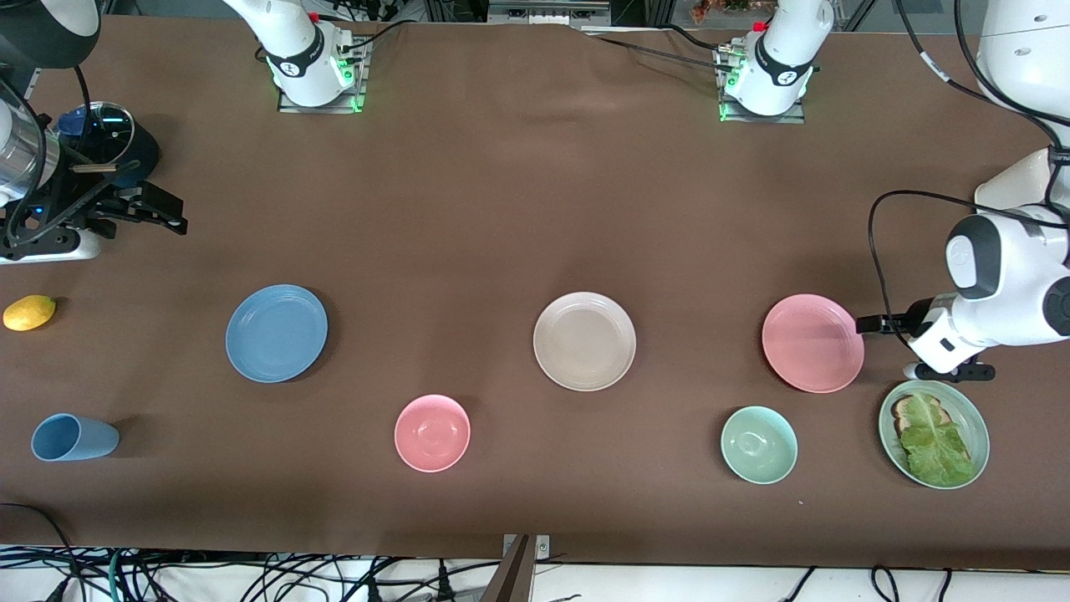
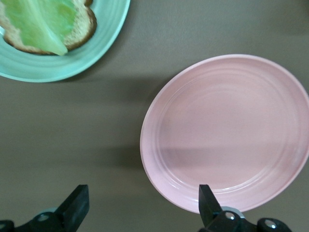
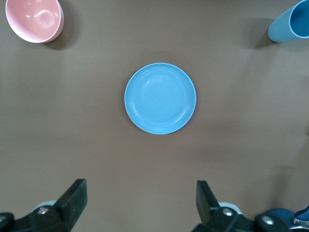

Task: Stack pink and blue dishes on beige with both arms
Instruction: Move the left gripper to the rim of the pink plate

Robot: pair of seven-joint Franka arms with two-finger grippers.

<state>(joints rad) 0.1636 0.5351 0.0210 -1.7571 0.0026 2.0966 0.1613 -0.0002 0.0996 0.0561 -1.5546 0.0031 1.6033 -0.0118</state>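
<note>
Two open, empty claws hover, the left claw (image 2: 140, 210) over the pink plate's (image 1: 812, 343) edge, the right claw (image 3: 140, 205) above the table (image 1: 468, 217) near the blue plate (image 1: 277, 333).

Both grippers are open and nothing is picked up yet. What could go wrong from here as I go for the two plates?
1. The left gripper is low beside the pink plate, with the green plate of lettuce toast close by; a wide approach might knock it.
2. The blue plate lies flat on the table, so the right gripper may struggle to catch its thin rim.
3. Both arms will later head for the beige plate and could collide there.
</note>
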